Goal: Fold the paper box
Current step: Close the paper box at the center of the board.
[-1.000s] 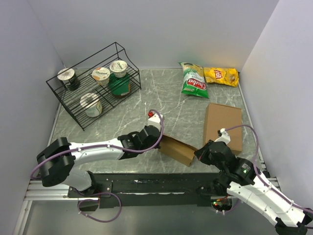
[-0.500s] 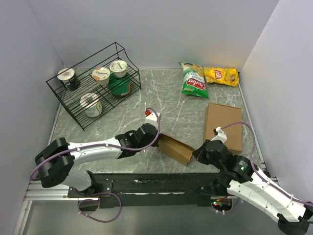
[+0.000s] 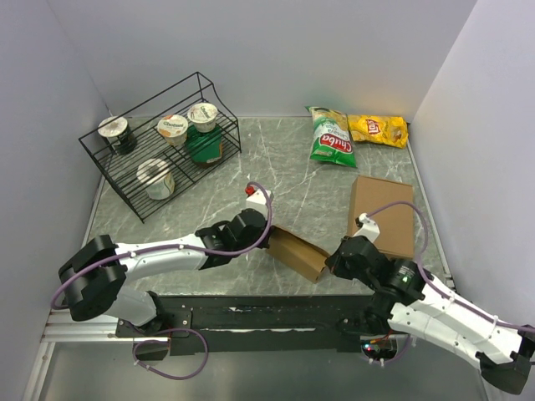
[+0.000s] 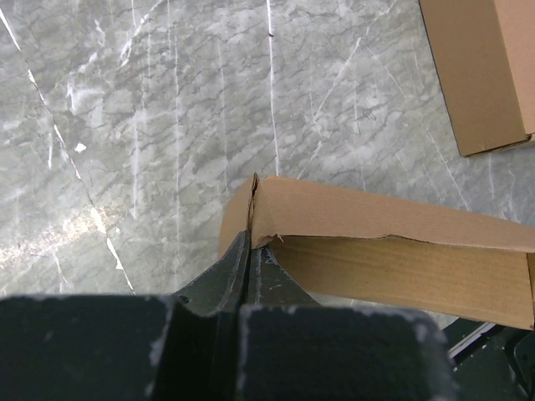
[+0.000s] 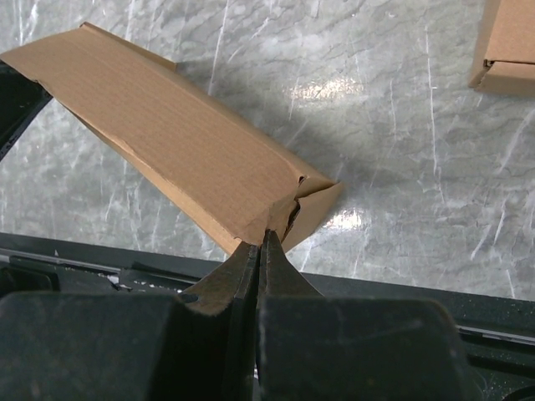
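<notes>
Gripping the paper box (image 3: 299, 252) from both ends. At the left corner, clamped by the left end effector (image 4: 251, 242), fingers together on a thin edge of cardboard. At the right corner, clamped the same way by the right end effector (image 5: 266, 238). Slung between the two arms as a slanted, half-collapsed sleeve near the front edge of the table (image 3: 276, 167); impossible to tell whether resting on it or just above.

Probably mid-way through shaping. Best to keep both pinches firm, ease the ends toward each other to pop the creases square, and avoid twisting, given a right corner already crumpled and liable to tear.

Elsewhere, left to right: a wire rack (image 3: 125, 180) of yogurt cups, well apart at the far left; a green snack bag (image 3: 330, 138) and a yellow snack bag (image 3: 378, 128) at the far side; a plain cardboard slab (image 3: 383, 213) just beyond the right arm, near enough to be nudged by a swinging wrist or cable.
</notes>
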Available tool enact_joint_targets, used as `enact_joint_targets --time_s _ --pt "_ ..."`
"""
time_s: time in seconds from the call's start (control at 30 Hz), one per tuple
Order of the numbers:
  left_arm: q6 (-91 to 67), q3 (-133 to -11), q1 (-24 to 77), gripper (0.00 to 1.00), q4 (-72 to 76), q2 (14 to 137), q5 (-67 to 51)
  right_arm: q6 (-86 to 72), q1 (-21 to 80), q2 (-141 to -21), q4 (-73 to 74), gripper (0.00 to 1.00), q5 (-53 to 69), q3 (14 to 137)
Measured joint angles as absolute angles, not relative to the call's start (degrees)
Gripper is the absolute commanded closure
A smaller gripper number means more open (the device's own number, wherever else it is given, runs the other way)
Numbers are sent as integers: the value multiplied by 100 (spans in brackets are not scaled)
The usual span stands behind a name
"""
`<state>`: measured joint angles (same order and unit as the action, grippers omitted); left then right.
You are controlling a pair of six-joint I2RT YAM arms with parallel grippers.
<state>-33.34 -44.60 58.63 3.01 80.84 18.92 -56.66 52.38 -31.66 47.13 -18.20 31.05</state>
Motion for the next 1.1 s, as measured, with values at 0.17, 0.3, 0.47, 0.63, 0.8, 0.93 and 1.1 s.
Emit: enact_joint_targets --time_s 0.17,0.3,0.47,0.63,0.8,0.93,1.1 --pt "-3288 -4456 5791 99 305 8075 1859 -5682 5308 -3374 4711 100 -1839 3192" --pt "-3225 -4383 5714 99 364 8023 1796 -5728 5358 -3518 4615 100 -1837 3208" --pt "-3190 -4322 5653 99 410 7975 1780 -5787 5446 -3743 4541 100 -1855 3273" --pt "-3103 -4246 5610 99 537 7950 1782 -5905 5588 -3983 4495 100 -1916 3356" --pt "-3065 -4154 5555 99 628 7894 1785 -6134 5854 -4318 4423 100 -2073 3452" --pt "-3070 -4110 5531 99 685 7874 1782 -6410 6243 -4648 4366 100 -2292 3533" --pt "-3074 -4045 5520 99 755 7841 1780 -6692 6600 -4947 4348 100 -2491 3601"
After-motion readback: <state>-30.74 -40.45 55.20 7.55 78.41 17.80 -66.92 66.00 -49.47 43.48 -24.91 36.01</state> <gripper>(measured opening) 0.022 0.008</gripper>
